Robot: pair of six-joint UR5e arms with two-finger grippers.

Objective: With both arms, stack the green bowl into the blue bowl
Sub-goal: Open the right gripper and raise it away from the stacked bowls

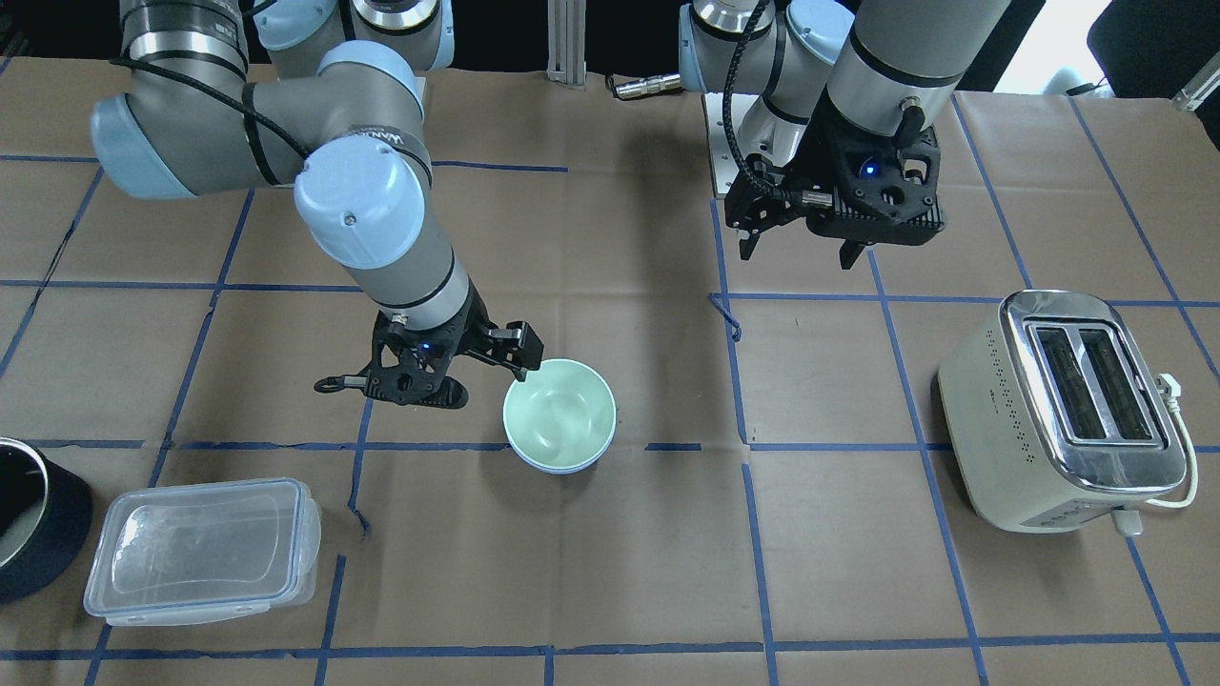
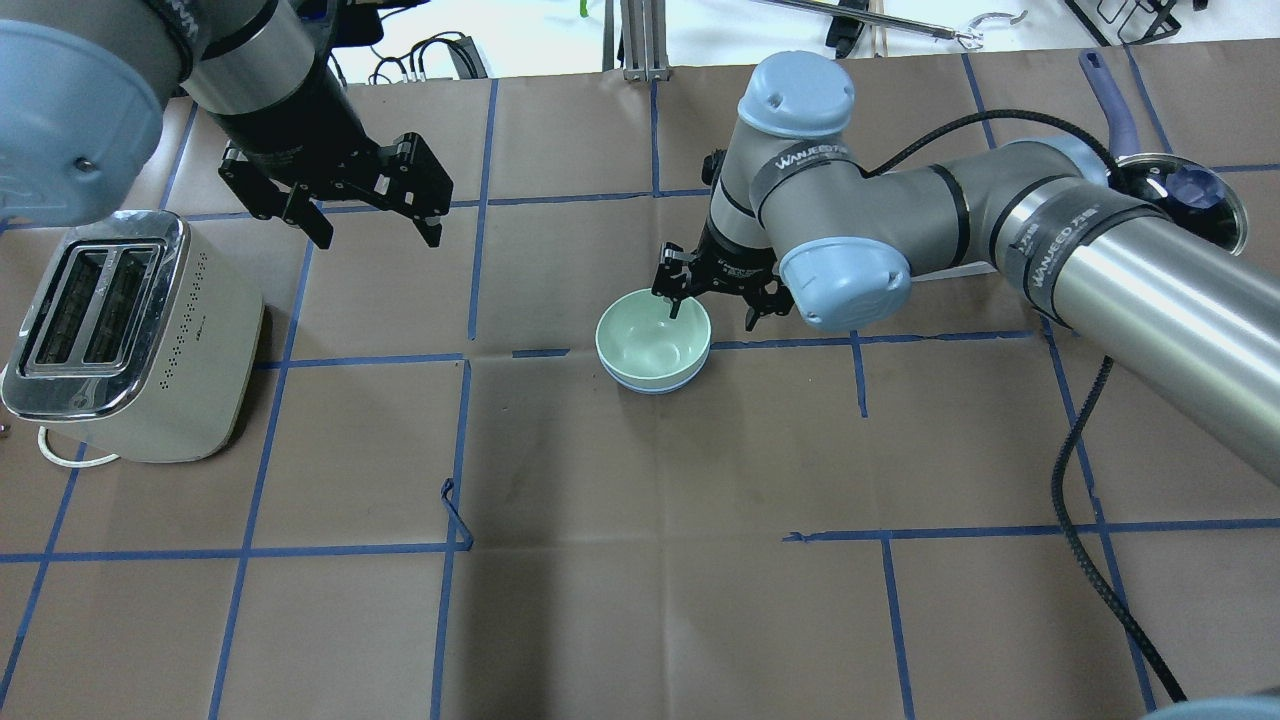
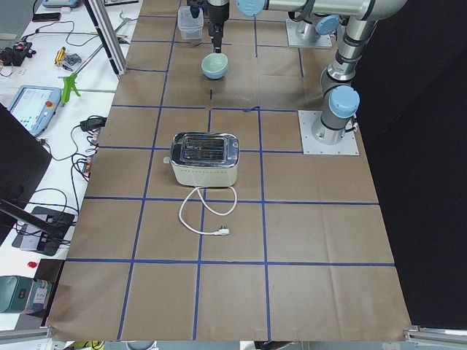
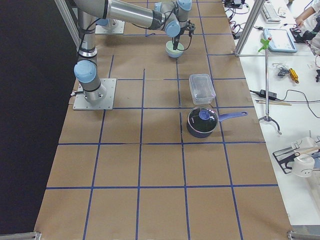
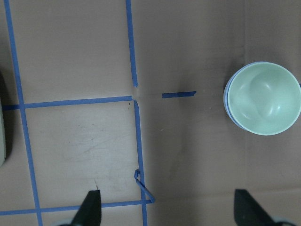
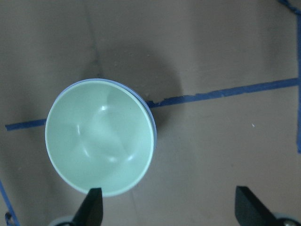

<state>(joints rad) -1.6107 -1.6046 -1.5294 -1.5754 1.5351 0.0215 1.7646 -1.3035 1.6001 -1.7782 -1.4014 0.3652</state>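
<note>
The green bowl [image 1: 559, 413] sits nested inside the blue bowl [image 1: 558, 470], of which only a thin rim shows below it. The pair also shows in the overhead view [image 2: 652, 340] and in the right wrist view [image 6: 99, 143]. My right gripper [image 2: 712, 312] is open, right beside the stacked bowls, with one fingertip [image 6: 91, 207] over the green bowl's rim and the other out over bare paper. It holds nothing. My left gripper [image 2: 378, 240] is open and empty, raised well off to the side near the toaster. Its wrist view shows the bowls [image 5: 263, 99] far off.
A cream toaster [image 2: 120, 335] stands on my left side. A clear lidded container [image 1: 200, 548] and a dark pot [image 1: 29, 519] with a handle sit on my right side. Blue tape lines grid the brown paper table [image 2: 640, 560].
</note>
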